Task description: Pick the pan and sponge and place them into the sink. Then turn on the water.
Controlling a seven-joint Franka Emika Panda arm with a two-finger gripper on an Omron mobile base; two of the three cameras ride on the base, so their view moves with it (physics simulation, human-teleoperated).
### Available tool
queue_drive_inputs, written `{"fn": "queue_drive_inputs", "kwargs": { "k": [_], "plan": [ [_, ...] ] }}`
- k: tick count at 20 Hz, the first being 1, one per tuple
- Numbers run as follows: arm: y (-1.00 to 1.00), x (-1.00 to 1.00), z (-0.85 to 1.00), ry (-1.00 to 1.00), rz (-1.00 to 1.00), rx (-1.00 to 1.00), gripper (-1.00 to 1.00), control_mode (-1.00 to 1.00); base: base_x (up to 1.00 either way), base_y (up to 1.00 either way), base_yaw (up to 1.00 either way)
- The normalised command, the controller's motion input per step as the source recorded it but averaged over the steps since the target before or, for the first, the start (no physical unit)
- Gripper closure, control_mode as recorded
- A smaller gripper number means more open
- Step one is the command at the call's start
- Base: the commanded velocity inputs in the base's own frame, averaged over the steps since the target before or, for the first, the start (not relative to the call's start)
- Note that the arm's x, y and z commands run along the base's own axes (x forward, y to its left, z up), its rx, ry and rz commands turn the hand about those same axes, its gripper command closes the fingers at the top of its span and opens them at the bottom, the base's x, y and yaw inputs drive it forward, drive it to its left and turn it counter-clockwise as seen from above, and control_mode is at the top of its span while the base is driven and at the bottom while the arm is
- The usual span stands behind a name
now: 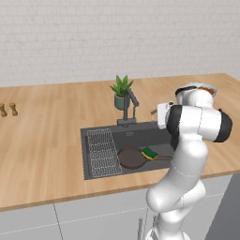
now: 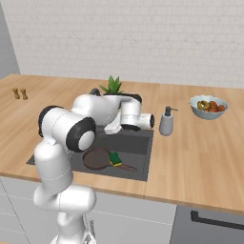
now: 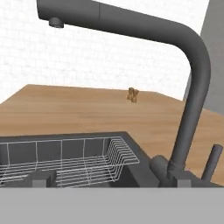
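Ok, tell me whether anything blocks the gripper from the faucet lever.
Nothing visible does. In the hand view the faucet rises just ahead, its lever beside its base, with open space between. The pan and sponge already lie in the sink.

The light wooden countertop (image 2: 200, 157) has the dark-grey recessed sink (image 1: 140, 133) set into it, with a potted green plant (image 1: 122, 92) right behind the sink, a grey soap dispenser (image 2: 166, 122) beside it, a pale bowl of fruit (image 2: 208, 106) further off past that, and two little brown shakers (image 1: 8, 109) way off on the opposite side.
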Motion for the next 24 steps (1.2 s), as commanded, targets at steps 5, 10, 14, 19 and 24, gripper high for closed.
{"fn": "queue_drive_inputs", "kwargs": {
  "k": [5, 10, 14, 19, 24],
  "plan": [
    [0.55, 0.30, -0.01, 0.00, -0.31, 0.05, -1.00, -1.00, 0.00, 0.00, 0.00],
    [0.37, 0.09, 0.00, -0.04, -0.21, 0.08, -1.00, -1.00, 0.00, 0.00, 0.00],
    [-0.05, 0.26, 0.00, -0.04, -0.05, 0.12, -1.00, -1.00, 0.00, 0.00, 0.00],
    [-0.23, 0.48, -0.03, -0.01, 0.00, 0.15, -1.00, -1.00, 0.00, 0.00, 0.00],
    [-0.11, 0.54, -0.19, 0.00, 0.00, 0.10, -1.00, -1.00, 0.00, 0.00, 0.00]
  ]
}}
